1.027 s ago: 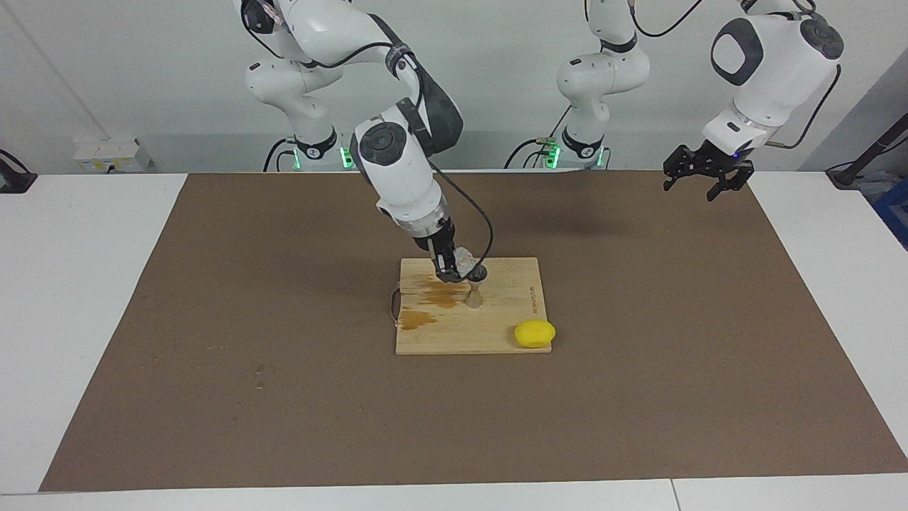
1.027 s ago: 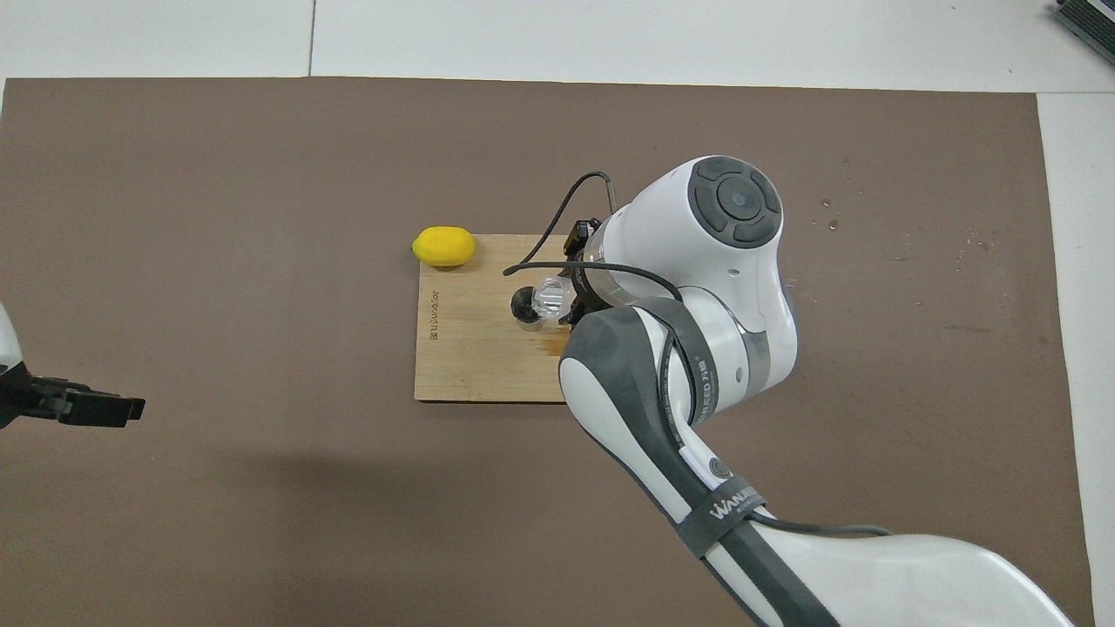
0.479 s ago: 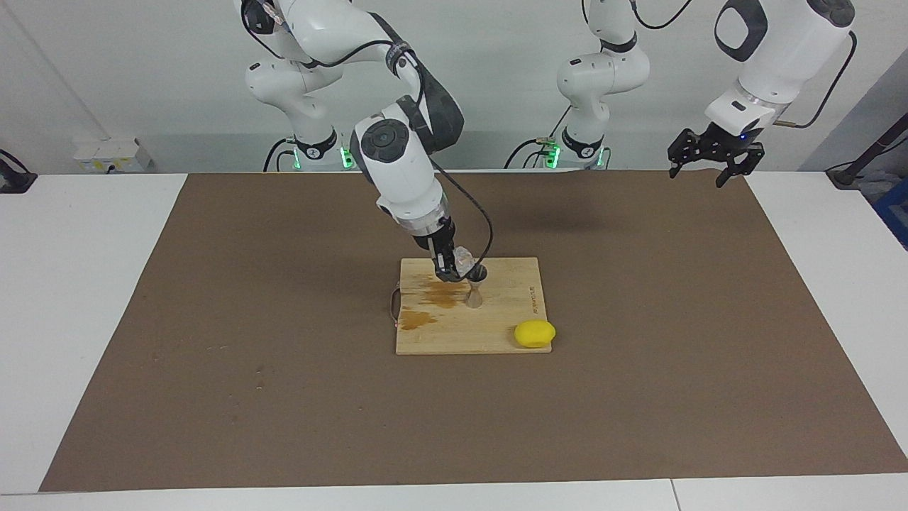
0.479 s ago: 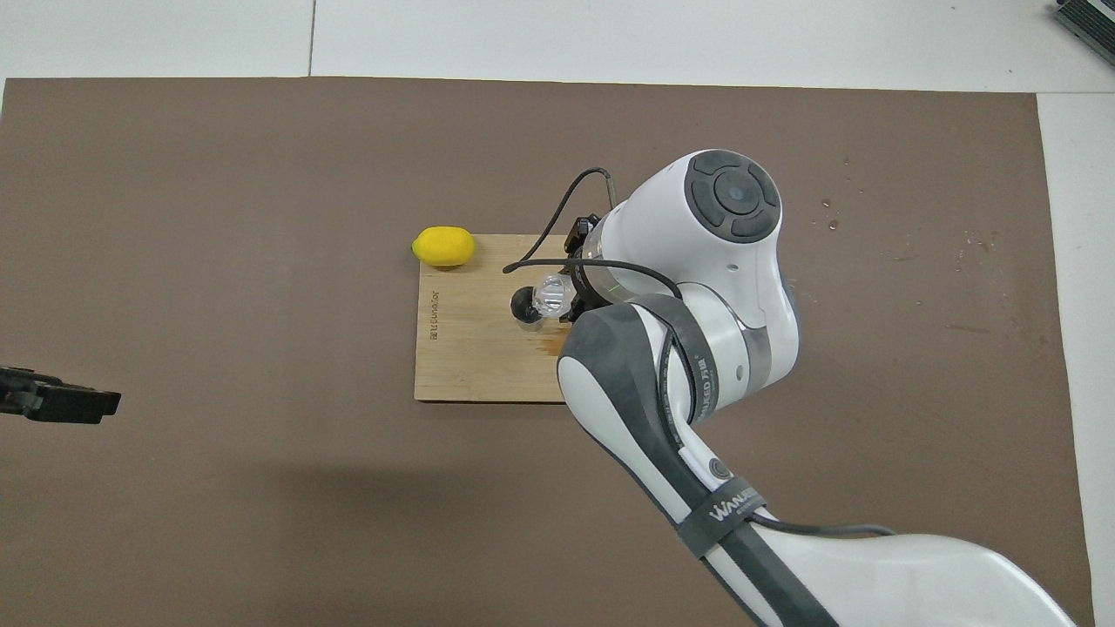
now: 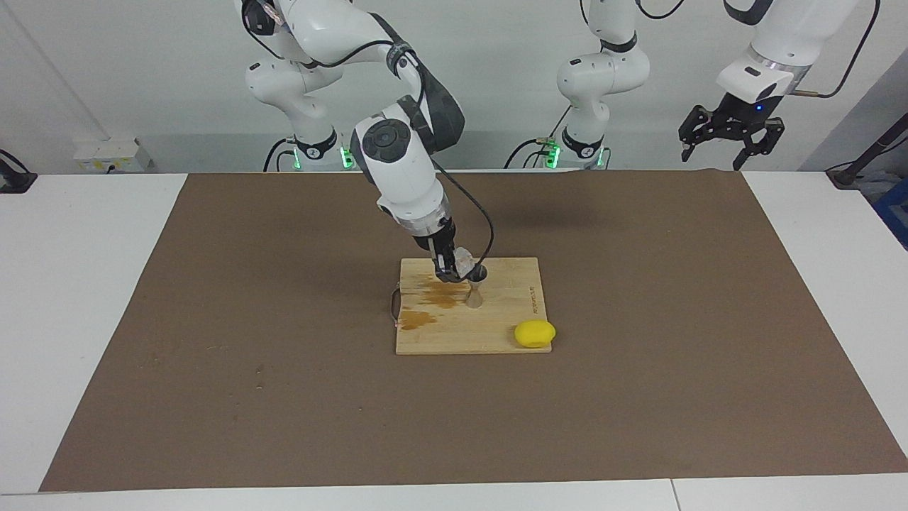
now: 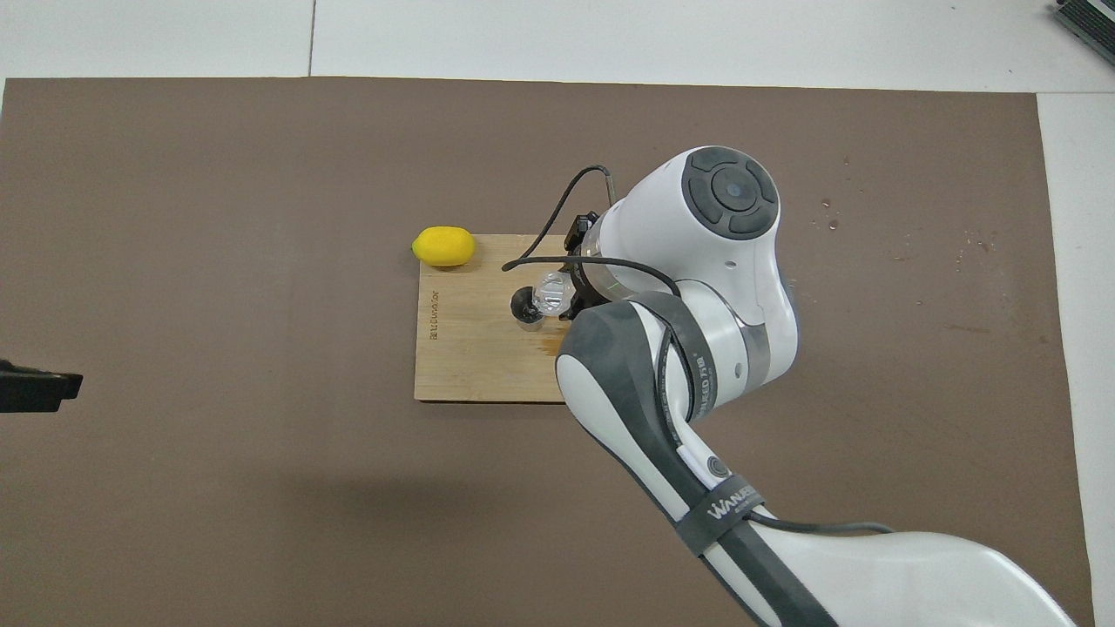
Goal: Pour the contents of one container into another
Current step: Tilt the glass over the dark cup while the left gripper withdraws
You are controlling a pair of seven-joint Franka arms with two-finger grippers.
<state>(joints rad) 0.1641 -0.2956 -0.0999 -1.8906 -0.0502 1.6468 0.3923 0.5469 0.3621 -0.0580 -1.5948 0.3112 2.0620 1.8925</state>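
A small clear glass tumbler (image 5: 464, 260) (image 6: 550, 293) is tipped on its side just over the silvery metal jigger (image 5: 474, 292) (image 6: 525, 309), with my right gripper (image 5: 454, 264) shut on it. The jigger stands upright on the wooden cutting board (image 5: 507, 323) (image 6: 466, 357). The tumbler's mouth points at the jigger's open top. My left gripper (image 5: 731, 138) hangs open and empty high over the corner of the brown mat at the left arm's end; only its tip (image 6: 35, 389) shows in the overhead view.
A yellow lemon (image 5: 535, 333) (image 6: 444, 246) lies at the board's corner farthest from the robots, toward the left arm's end. Brown wet stains (image 5: 433, 298) mark the board beside the jigger. A brown mat (image 5: 284, 397) covers the table.
The left arm has risen and drawn back toward its own end, its gripper still open. My right gripper has kept the tipped tumbler over the jigger, barely shifting.
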